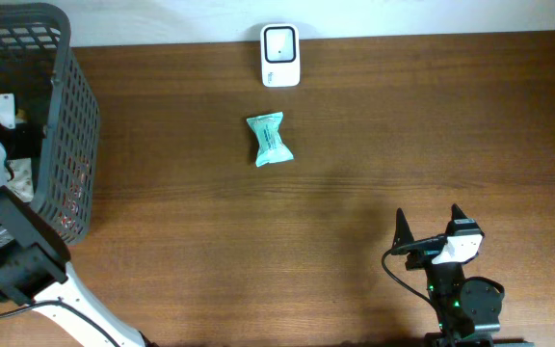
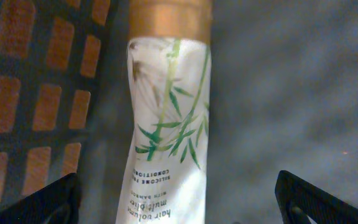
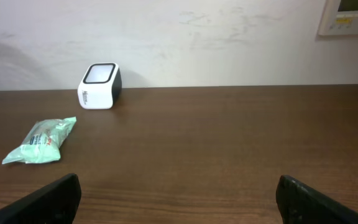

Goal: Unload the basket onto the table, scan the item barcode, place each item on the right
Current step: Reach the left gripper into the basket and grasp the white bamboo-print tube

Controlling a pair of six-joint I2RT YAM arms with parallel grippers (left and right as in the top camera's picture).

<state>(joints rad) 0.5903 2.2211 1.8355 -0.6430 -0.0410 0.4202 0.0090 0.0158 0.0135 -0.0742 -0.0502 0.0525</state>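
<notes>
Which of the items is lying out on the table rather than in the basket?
The green packet, alone near the white scanner; the bamboo-print tube lies inside the basket.

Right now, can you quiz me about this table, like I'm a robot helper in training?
1. True or false: the packet lies inside the basket.
2. What stands nearest the wall? A) scanner B) cup C) spoon
3. Fill in: the right fingers are ____ and hold nothing.
Key: 1 false, it lies on the table; 2 A; 3 open.
</notes>
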